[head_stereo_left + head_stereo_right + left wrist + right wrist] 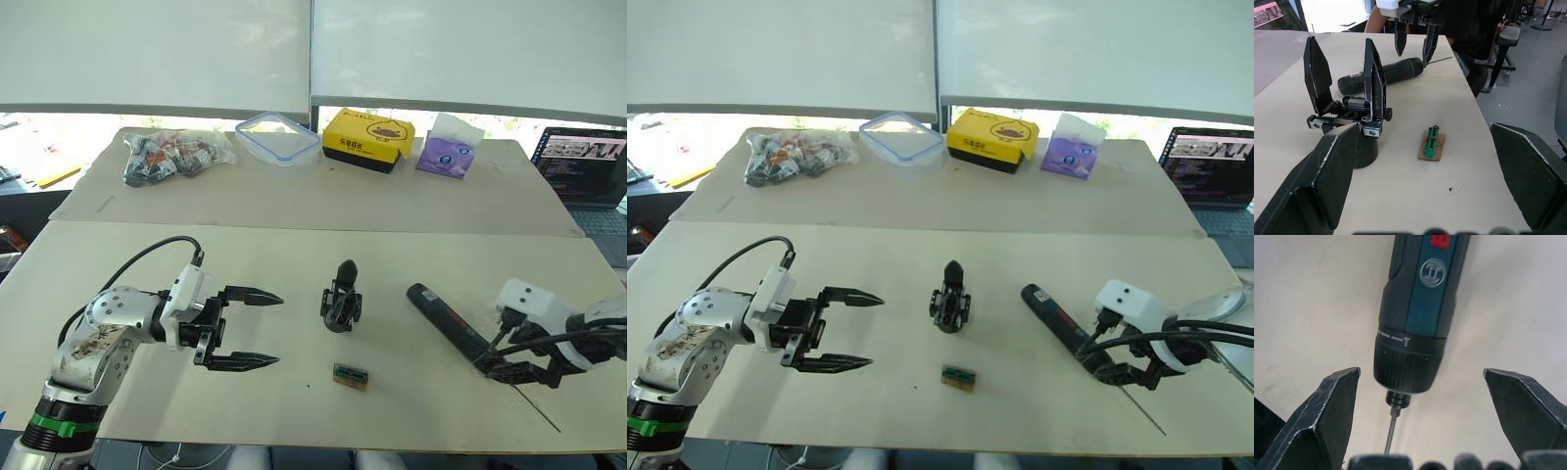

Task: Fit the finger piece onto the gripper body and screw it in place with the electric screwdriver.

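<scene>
Two grippers: both hover low over the pale wooden table (294, 392), one near each end.
Left gripper (247, 329): white-and-black, held sideways with its two long black fingers pointing toward the table's middle; the jaws gape wide with nothing between them.
Right gripper (1122, 375): white-and-black, poised at the bit end of the screwdriver; in the right wrist view its fingers stand wide apart on either side of the chuck, not touching it.
Electric screwdriver (449, 320): long slim black pen-shaped tool with a red mark on its side, lying flat and slanted on the table, thin metal bit toward the near edge.
Gripper body (341, 296): small chunky black block standing at the table's centre, between the two grippers; two pointed black fingers rise from it in the left wrist view.
Finger piece: cannot tell it apart from the fingers on the body.
Small block (351, 375): flat green-and-tan rectangle lying just in front of the gripper body, apart from it.
Far table: a clear plastic tub (278, 137), a yellow box (368, 138) and a purple tissue pack (449, 147).
</scene>
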`<action>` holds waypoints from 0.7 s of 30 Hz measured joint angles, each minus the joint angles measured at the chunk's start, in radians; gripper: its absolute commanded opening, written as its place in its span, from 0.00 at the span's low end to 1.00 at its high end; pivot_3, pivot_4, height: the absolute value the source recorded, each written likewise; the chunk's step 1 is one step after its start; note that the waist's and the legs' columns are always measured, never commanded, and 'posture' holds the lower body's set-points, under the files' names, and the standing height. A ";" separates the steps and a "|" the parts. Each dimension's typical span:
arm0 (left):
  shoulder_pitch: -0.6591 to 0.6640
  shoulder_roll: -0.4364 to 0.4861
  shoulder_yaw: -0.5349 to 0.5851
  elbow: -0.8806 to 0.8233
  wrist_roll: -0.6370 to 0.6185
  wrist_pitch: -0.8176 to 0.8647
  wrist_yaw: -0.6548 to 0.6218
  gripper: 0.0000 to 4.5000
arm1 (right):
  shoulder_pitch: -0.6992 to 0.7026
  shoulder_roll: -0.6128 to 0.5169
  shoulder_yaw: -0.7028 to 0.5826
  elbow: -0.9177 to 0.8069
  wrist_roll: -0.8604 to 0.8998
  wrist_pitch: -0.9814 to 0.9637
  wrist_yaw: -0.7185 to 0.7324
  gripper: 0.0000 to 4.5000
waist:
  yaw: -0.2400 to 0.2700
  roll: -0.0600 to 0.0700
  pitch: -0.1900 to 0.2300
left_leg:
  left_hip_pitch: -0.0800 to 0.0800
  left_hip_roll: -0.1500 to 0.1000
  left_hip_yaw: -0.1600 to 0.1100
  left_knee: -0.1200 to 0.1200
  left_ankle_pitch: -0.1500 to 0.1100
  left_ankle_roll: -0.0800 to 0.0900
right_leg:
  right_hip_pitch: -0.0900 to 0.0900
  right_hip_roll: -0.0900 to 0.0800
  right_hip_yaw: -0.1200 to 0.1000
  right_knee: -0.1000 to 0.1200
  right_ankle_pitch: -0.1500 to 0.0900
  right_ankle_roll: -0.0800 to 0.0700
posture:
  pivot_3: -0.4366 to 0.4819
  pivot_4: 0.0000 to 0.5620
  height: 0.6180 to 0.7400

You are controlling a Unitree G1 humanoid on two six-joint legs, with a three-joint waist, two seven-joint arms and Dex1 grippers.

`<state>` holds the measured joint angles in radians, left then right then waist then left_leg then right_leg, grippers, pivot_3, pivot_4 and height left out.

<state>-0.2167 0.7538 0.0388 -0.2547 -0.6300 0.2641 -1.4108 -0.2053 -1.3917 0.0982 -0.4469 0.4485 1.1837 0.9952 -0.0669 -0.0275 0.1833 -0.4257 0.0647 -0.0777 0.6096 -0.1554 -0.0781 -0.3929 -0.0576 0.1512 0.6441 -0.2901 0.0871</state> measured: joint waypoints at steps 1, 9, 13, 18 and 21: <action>0.000 0.000 -0.001 -0.001 0.000 0.000 0.000 1.00 | -0.024 0.009 0.021 0.002 -0.003 0.010 -0.004 0.99 | -0.001 0.000 0.000 | 0.000 0.000 0.000 0.000 0.000 0.000 | 0.000 0.000 0.000 0.000 0.000 0.000 | 0.48 0.27 1.00; 0.012 -0.001 -0.017 -0.015 0.000 0.000 0.005 1.00 | -0.177 0.083 0.164 0.026 -0.016 0.095 -0.027 0.99 | 0.000 0.000 0.000 | -0.001 0.000 0.000 0.000 0.000 0.000 | -0.001 0.000 0.000 0.001 0.000 0.000 | 0.48 0.27 1.00; 0.022 -0.001 -0.017 -0.019 0.000 0.000 0.008 1.00 | -0.201 0.081 0.225 0.027 -0.051 0.104 -0.041 0.99 | 0.001 0.000 0.000 | -0.001 0.000 0.000 0.000 0.000 0.000 | -0.002 0.000 0.000 0.001 0.000 0.001 | 0.48 0.27 1.00; 0.037 -0.001 -0.017 -0.025 0.000 -0.003 0.010 1.00 | -0.217 0.111 0.254 0.029 -0.071 0.127 -0.072 0.99 | 0.001 0.000 0.000 | -0.001 0.000 0.000 0.000 0.000 0.000 | -0.002 0.000 0.000 0.002 0.001 0.002 | 0.48 0.27 1.00; 0.044 -0.001 -0.017 -0.026 0.000 -0.003 0.011 1.00 | -0.220 0.117 0.258 0.026 -0.072 0.138 -0.081 0.99 | 0.001 0.000 0.000 | -0.001 0.000 0.000 0.000 0.000 0.000 | -0.002 0.000 0.000 0.002 0.001 0.002 | 0.48 0.27 1.00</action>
<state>-0.1728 0.7529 0.0222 -0.2802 -0.6301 0.2611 -1.4002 -0.4248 -1.2750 0.3561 -0.4213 0.3761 1.3213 0.9137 -0.0658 -0.0276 0.1835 -0.4267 0.0648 -0.0776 0.6100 -0.1553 -0.0780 -0.3949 -0.0575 0.1511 0.6460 -0.2892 0.0887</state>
